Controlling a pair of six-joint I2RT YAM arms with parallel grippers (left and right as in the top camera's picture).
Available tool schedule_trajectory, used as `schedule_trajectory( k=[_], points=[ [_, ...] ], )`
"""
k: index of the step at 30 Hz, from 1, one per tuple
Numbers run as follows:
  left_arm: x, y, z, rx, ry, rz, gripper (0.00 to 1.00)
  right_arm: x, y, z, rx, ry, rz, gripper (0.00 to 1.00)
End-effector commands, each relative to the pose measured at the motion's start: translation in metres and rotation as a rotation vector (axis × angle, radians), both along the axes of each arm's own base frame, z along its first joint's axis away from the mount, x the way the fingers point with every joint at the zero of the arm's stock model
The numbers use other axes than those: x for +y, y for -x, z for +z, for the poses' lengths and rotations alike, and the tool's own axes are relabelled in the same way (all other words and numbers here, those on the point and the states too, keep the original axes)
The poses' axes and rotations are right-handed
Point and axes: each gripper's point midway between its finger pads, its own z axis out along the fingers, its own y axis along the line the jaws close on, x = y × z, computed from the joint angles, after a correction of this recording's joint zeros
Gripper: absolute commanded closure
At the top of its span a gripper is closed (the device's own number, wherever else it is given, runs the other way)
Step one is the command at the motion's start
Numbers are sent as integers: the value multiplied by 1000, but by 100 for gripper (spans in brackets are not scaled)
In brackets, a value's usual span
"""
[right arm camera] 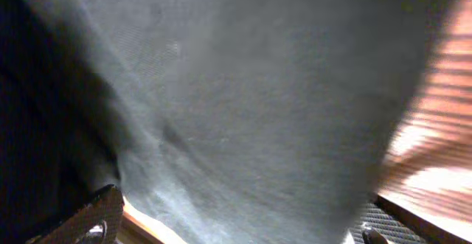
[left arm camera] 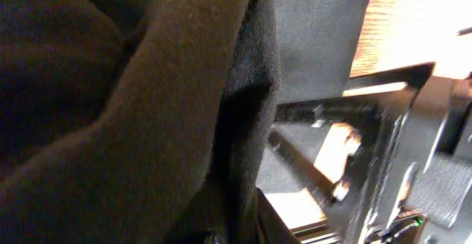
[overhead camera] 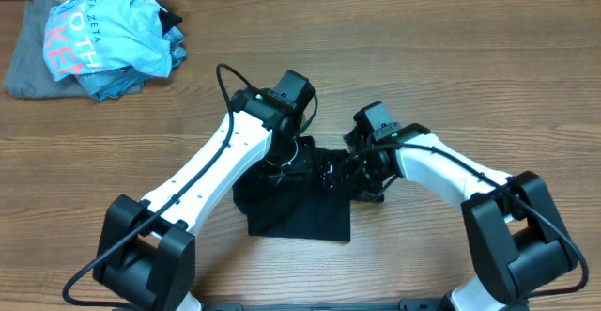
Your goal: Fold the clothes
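Note:
The black T-shirt (overhead camera: 299,215) lies folded into a compact shape at the table's middle front. My left gripper (overhead camera: 299,157) is raised over its upper edge. In the left wrist view the black fabric (left arm camera: 133,111) fills the left and middle of the frame and bunches into my left jaws (left arm camera: 247,225), which look shut on it. My right gripper (overhead camera: 362,175) is at the shirt's upper right corner. In the right wrist view its fingers (right arm camera: 240,225) stand wide apart, with the shirt fabric (right arm camera: 251,104) spread close in front of them. The neck tag is hidden.
A pile with a light blue shirt with pink lettering (overhead camera: 108,29) on a grey garment (overhead camera: 28,62) lies at the back left. The right arm's links (left arm camera: 413,148) are close beside my left gripper. Bare wooden table (overhead camera: 470,57) surrounds the shirt.

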Motion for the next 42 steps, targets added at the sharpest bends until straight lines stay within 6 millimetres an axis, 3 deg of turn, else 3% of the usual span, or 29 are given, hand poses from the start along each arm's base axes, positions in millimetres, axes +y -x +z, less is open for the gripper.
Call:
schedule_trajectory(
  k=[1,7,20,22,31,33,34,35,36,37,40,42],
  points=[
    [-9,4,7,11,26,-5,87,-28,-25,-1,-46,88,-13,0],
    [-7,7,6,23,17,-7,92,-63,-47,23,-37,107,-59,0],
    [-23,20,-1,-43,-90,-50,86,-122,-72,22,-70,139,-181,0],
    [-28,20,-5,-58,-108,-60,82,-130,-74,22,-69,140,-204,0],
    [-74,35,-50,-54,-117,-175,83,-162,-81,24,-62,141,-302,0],
    [-81,38,-59,-54,-119,-199,71,-168,-80,24,-52,142,-319,0],
    [-83,38,-62,-54,-119,-203,59,-170,-80,24,-46,142,-325,0],
    [-84,38,-62,-56,-117,-204,36,-171,-79,24,-43,143,-326,0],
    [-84,38,-62,-59,-115,-208,20,-171,-79,24,-45,143,-321,0],
    [-85,36,-60,-64,-110,-211,13,-171,-78,25,-49,143,-313,0],
    [-90,31,-46,-77,-67,-232,10,-171,-79,25,-51,142,-314,0],
    [-93,24,-27,-101,-43,-253,8,-171,-82,27,-57,140,-315,0]
  ],
)
